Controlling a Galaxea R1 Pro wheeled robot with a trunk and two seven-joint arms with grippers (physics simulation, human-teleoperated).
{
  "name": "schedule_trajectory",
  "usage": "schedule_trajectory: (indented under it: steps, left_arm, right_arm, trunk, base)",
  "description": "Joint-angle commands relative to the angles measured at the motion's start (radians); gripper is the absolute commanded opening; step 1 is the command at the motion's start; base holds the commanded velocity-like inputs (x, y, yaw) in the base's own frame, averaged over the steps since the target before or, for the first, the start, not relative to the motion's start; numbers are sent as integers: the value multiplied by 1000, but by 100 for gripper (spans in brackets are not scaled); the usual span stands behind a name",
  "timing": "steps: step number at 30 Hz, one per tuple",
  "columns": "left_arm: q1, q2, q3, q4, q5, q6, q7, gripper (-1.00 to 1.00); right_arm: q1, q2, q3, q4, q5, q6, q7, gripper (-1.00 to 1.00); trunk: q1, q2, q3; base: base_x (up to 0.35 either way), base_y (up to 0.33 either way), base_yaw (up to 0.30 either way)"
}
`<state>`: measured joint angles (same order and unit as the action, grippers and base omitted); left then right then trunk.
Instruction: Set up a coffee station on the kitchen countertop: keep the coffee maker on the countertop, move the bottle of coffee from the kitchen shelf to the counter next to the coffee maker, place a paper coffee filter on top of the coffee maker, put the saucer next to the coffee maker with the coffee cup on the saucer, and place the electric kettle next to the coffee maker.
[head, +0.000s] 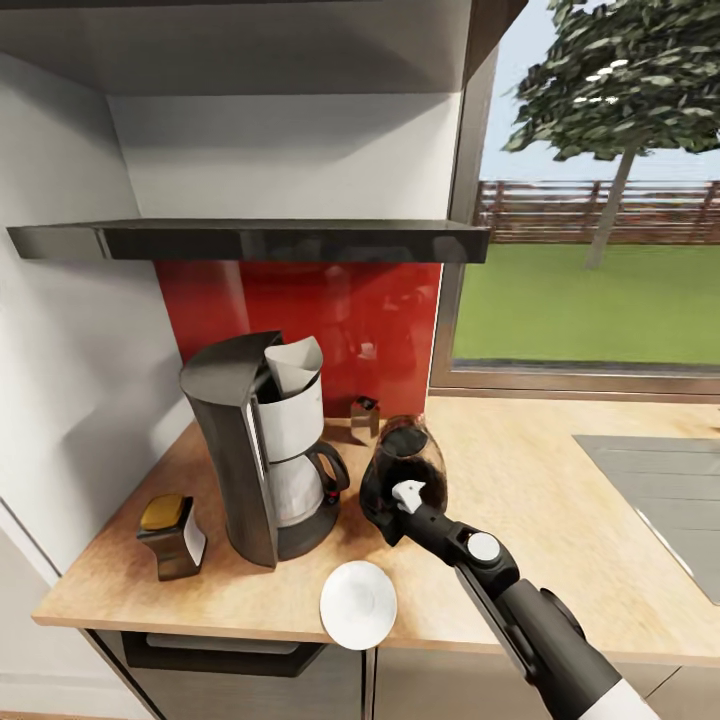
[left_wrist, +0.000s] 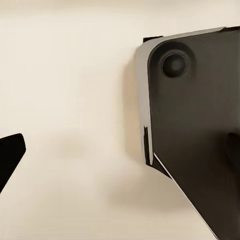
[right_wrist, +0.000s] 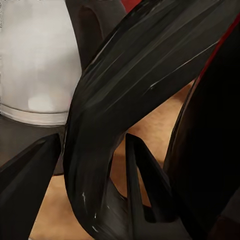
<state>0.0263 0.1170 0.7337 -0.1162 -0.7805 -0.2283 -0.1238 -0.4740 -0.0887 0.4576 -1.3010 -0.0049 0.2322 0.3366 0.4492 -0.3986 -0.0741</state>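
- We see the long light-wood desk (head: 520, 520) carrying the tall dark grey coffee maker (head: 262, 450) near its left corner, with the off-white folded paper coffee filter (head: 296, 364) sitting in the top of its white basket.
- The small dark flared bottle of coffee (head: 174, 537) with tan-gold cap stands on the desk just beside the coffee maker, on its left in the head view.
- The small flat round white saucer (head: 358, 604) lies at the front edge of the desk, partly overhanging it, near the coffee maker's base.
- The rounded clear-glass electric kettle (head: 404, 475) with black loop handle is on the coffee maker's right, close to the carafe; we cannot tell whether it rests on the desk.
- Right end effector (right_wrist: 95, 165): the fingers (right_wrist: 142, 180) pinch the kettle's black loop handle, one on each side.
- Left end effector: we cannot tell its state from the left wrist view.
- The thin glossy black kitchen shelf (head: 250, 240) hangs above the red backsplash (head: 350, 320).
- A small shiny brown box (head: 364, 418) stands behind the kettle.
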Motion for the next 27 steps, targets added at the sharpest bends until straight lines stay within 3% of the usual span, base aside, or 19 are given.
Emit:
schedule_trajectory:
  steps: [1, 20, 27]
  left_arm:
    - [0, 0, 9, -2, -6, -2, -7, 100]
    - [0, 0, 9, -2, -7, -3, -7, 100]
    - [0, 0, 9, -2, -6, -2, -7, 100]
  right_arm:
    - [0, 0, 3, 38, -6, 9, 4, 100]
    - [0, 1, 2, 78, -7, -18, 4, 100]
    - [0, 1, 2, 78, -8, -19, 4, 100]
  trunk:
    - [1, -2, -2]
    - [1, -2, -2]
    - [1, -2, -2]
  base:
    - [0, 0, 0]
    - [0, -1, 0]
    - [-78, -181, 0]
